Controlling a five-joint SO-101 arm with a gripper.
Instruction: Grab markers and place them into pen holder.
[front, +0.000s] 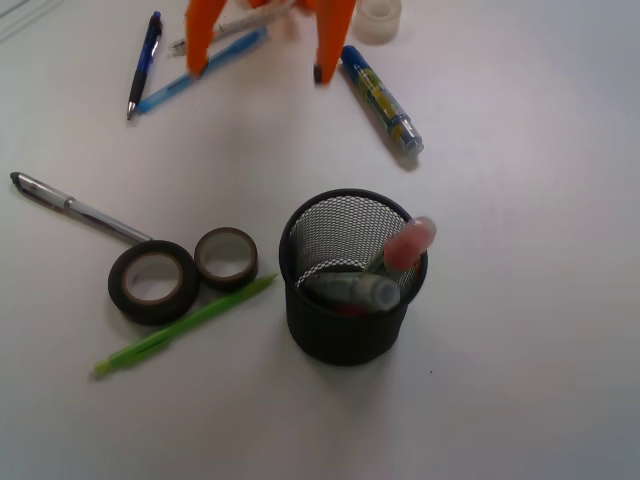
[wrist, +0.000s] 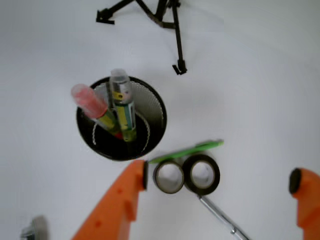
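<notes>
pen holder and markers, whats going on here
An orange gripper hangs open and empty over the table. Two markers already stand in the black mesh pen holder, one with a pink cap, one with a clear-looking end. A third marker, blue-capped, lies on the table near the gripper's fingertips and is not yet picked up. Tape rolls, a green pencil and some pens lie around untouched.

Black wire-mesh pen holder upright on white table, 2 markers leaning inside, pink-capped marker and clear-capped marker, blue-capped marker lying flat well apart
</notes>
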